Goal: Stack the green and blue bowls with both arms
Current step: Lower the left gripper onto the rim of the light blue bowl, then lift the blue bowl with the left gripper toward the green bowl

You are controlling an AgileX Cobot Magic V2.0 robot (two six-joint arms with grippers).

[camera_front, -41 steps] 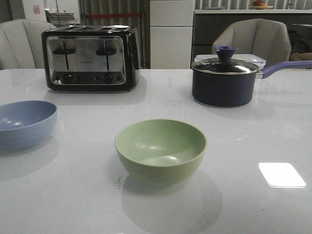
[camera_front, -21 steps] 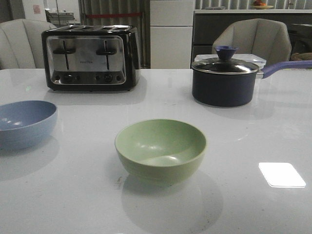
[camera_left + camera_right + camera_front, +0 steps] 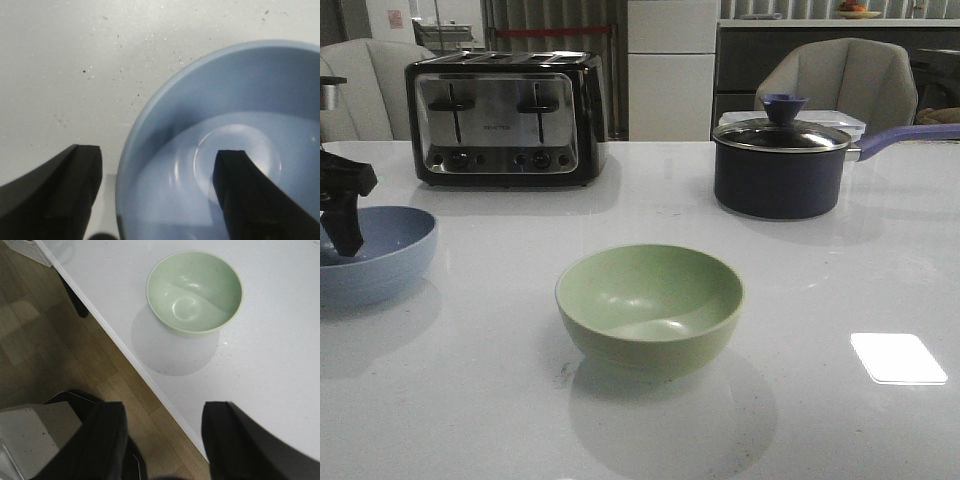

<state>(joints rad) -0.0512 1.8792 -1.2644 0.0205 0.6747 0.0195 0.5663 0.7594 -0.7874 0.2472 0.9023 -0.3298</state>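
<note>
The pale green bowl [image 3: 650, 305] stands upright at the table's middle front. It also shows in the right wrist view [image 3: 195, 290]. The light blue bowl [image 3: 380, 270] stands at the far left edge of the front view. My left gripper [image 3: 342, 215] is open over the blue bowl [image 3: 240, 100]. In the left wrist view the left gripper [image 3: 156, 152] straddles the bowl's rim, one finger inside the bowl and one outside above the table. My right gripper [image 3: 164, 407] is open and empty, over the table's near edge, well short of the green bowl. It is out of the front view.
A black and steel toaster [image 3: 505, 120] stands at the back left. A dark navy saucepan [image 3: 780, 170] with a lid and purple handle stands at the back right. The table's edge [image 3: 125, 350] and wooden floor show under the right gripper. Chairs stand behind the table.
My left gripper has come into the front view from the left and now sits over the blue bowl's rim. Neither bowl has moved.
</note>
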